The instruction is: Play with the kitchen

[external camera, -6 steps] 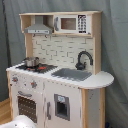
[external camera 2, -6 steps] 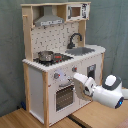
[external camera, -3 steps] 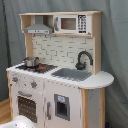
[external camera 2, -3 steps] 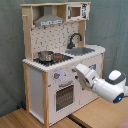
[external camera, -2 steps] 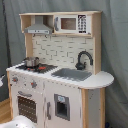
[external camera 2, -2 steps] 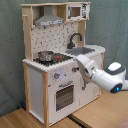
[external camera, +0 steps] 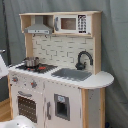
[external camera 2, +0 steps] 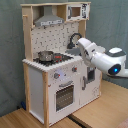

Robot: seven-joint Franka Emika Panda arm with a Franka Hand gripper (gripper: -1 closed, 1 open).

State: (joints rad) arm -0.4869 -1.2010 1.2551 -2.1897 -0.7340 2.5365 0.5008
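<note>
Grey curtain backs the kitchen — a small pot on its hob; the gripper is in the air in front of the kitchen — finger spread unclear.

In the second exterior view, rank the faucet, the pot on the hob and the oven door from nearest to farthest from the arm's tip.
Arm tip as reference:
1. Faucet, right beside the tip, at the sink.
2. Pot, on the hob toward the second exterior view's left.
3. Oven door, low on the front.
</note>
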